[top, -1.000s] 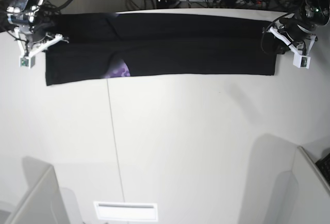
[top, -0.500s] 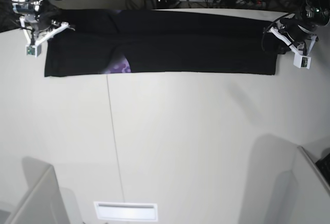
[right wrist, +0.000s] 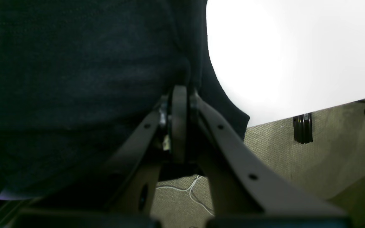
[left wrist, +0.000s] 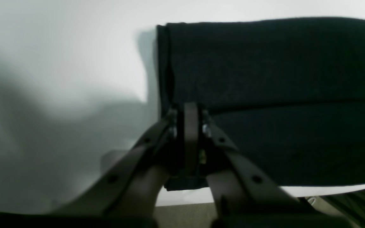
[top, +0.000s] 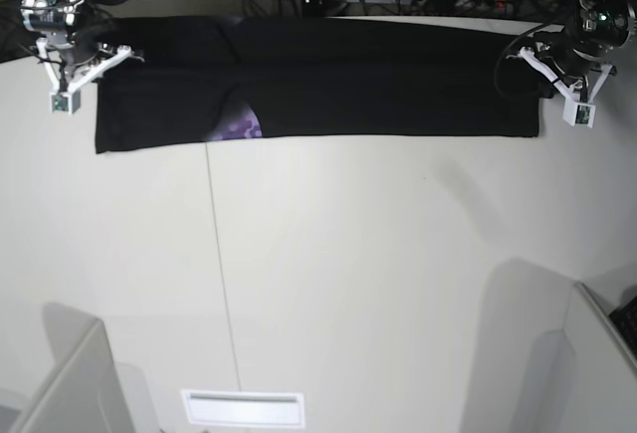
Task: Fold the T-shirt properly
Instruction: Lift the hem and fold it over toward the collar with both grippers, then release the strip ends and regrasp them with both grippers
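across the table's (top: 328, 284) far edge, t-shirt (top: 378, 95) band, purple print base-only, left claw (left wrist: 190, 126) and right claw (right wrist: 179, 104) clamping ends

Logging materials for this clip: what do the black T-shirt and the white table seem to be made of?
The black short-sleeved T-shirt looks like matte knit cotton: the wrist views show a fine weave and soft fold edges. The white table seems a smooth, hard laminate board with slight sheen and one thin seam; its exact material is uncertain.

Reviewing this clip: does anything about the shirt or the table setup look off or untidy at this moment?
Mostly tidy. The T-shirt lies in a long band across the table's far edge, each end pinched by the shut left gripper and right gripper. One oddity: a purple patch of print peeks out at the near edge, so the layers don't fully cover it.
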